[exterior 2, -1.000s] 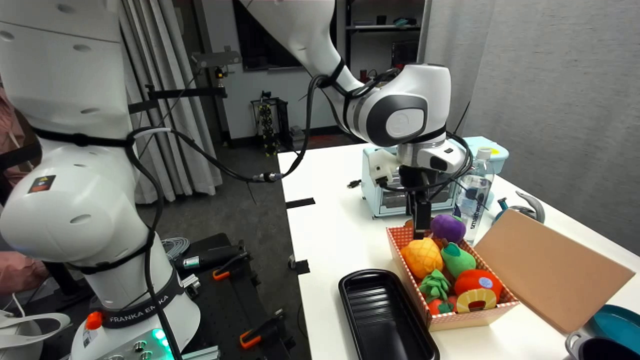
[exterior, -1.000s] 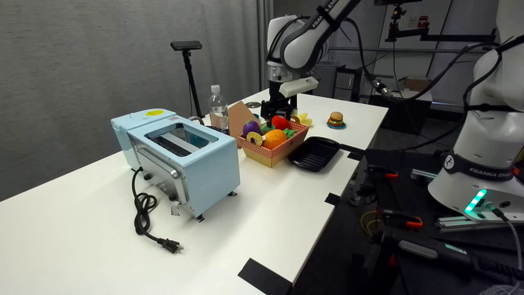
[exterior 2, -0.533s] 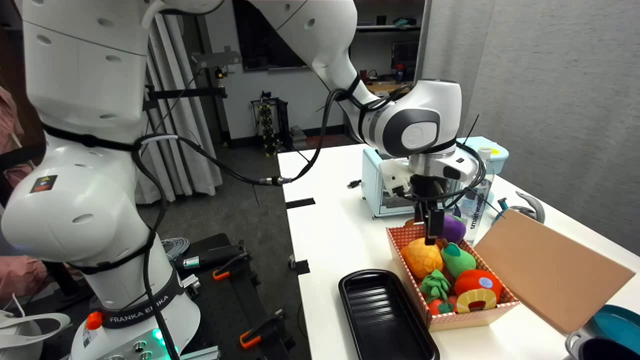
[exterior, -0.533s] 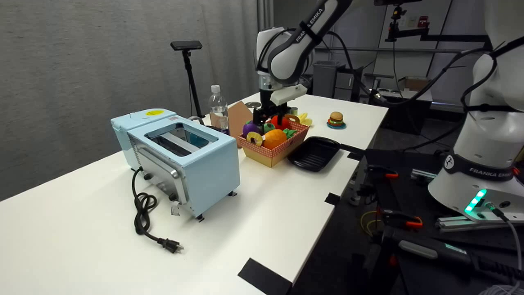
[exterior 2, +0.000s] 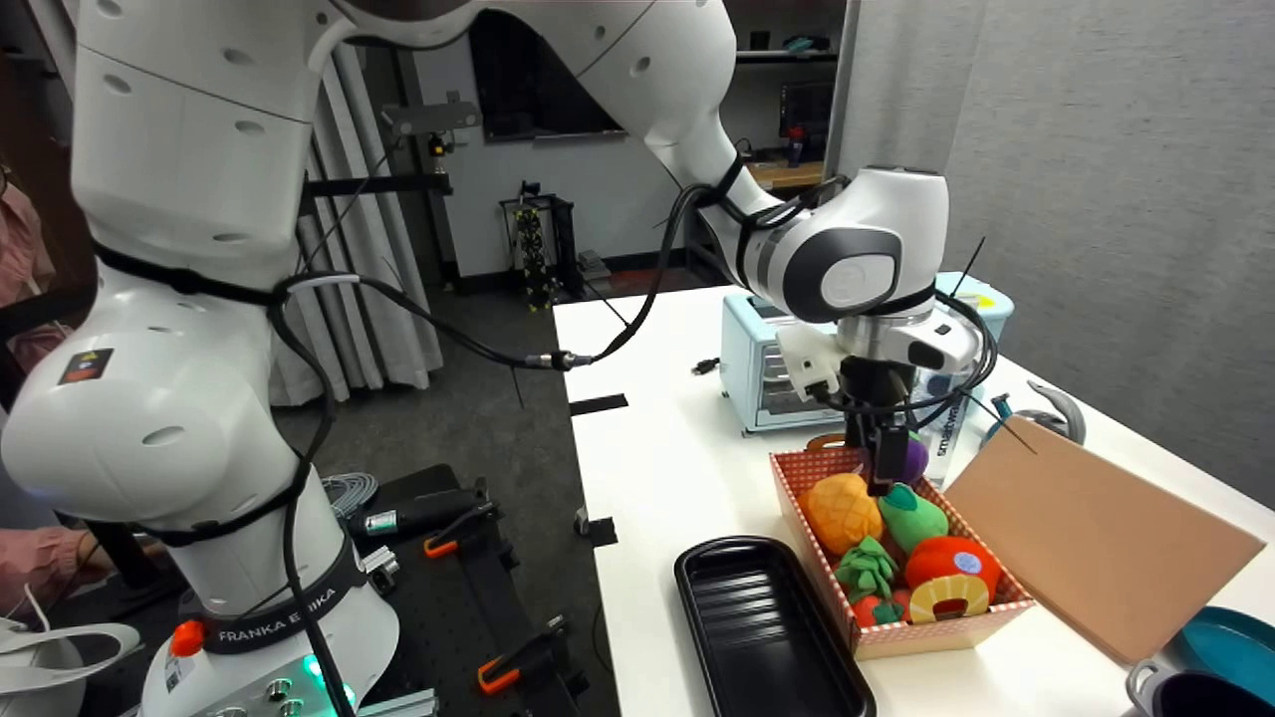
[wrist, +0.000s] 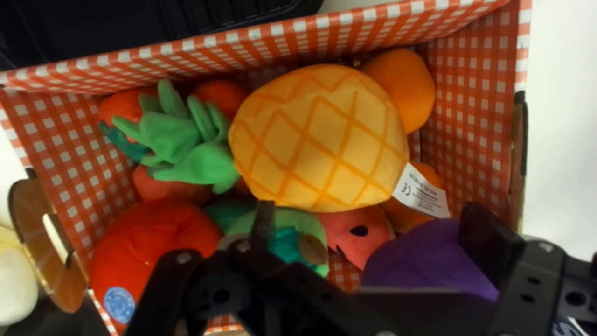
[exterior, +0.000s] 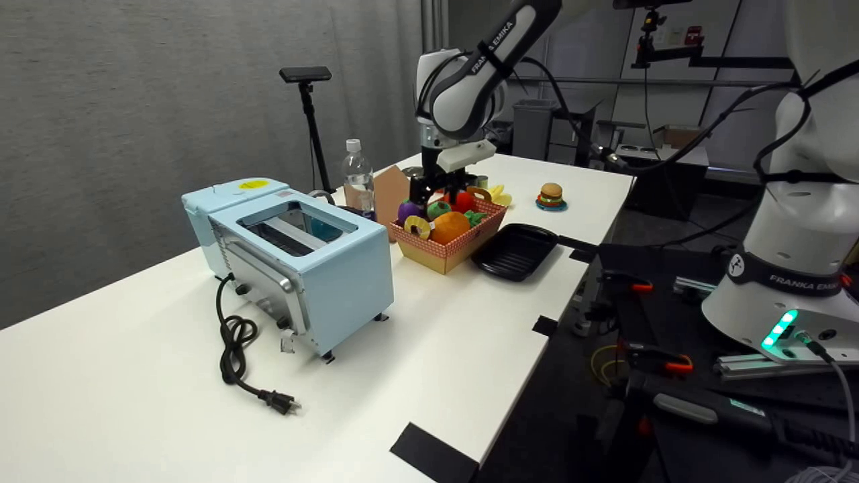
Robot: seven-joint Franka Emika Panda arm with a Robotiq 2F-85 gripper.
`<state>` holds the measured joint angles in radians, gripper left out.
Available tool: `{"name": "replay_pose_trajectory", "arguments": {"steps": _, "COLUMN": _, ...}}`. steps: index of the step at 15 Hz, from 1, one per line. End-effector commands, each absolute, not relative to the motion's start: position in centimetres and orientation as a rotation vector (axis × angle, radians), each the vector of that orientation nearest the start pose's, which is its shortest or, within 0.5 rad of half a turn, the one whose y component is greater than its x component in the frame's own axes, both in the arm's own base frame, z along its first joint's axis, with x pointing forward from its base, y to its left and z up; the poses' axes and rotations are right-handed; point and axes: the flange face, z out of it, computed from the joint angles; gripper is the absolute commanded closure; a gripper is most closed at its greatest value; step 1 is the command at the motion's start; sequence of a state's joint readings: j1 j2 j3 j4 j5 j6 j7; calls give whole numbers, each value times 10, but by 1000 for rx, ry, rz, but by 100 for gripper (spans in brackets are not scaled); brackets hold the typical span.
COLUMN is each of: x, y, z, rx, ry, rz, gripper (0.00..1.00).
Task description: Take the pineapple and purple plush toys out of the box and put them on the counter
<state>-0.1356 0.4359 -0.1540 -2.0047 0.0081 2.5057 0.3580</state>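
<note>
In an exterior view, hangs low over gingham-trimmed box on tabletop by blk tray. In an exterior view, partly hides purple plush eggplant in box, w/ plush pineapple alongside. In wrist view, has jaws spread wide, partly covering eggplant.

In an exterior view, a grey textured fabric curtain fills the left background, with folds at its right edge; upright grey rectangular bin beyond. In an exterior view: pale-grey flat wall bearing a dark rectangular panel; light-grey pleated curtain; dark-grey floor; brown flat desktop. Back of room dimly lit.
</note>
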Motion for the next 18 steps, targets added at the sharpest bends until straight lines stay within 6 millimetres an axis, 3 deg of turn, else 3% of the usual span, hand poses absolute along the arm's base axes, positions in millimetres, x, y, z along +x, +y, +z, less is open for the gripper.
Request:
{"name": "replay_pose_trajectory", "arguments": {"steps": 1, "x": 591, "y": -184, "z": 231, "rx": -3005, "ry": 1023, "rz": -113, "gripper": 0}}
{"name": "replay_pose_trajectory", "arguments": {"steps": 7, "x": 580, "y": -197, "z": 214, "rx": -2966, "ry": 1090, "rz": -66, "gripper": 0}}
{"name": "replay_pose_trajectory", "arguments": {"steps": 9, "x": 578, "y": -200, "z": 212, "rx": -2954, "ry": 1110, "rz": -57, "gripper": 14}}
{"name": "replay_pose_trajectory", "arguments": {"steps": 10, "x": 577, "y": -202, "z": 211, "rx": -2946, "ry": 1123, "rz": -53, "gripper": 28}}
{"name": "replay_pose_trajectory", "arguments": {"steps": 12, "x": 575, "y": -205, "z": 210, "rx": -2933, "ry": 1144, "rz": -48, "gripper": 37}}
{"name": "replay_pose_trajectory", "arguments": {"steps": 18, "x": 569, "y": -212, "z": 211, "rx": -2933, "ry": 1175, "rz": -42, "gripper": 82}}
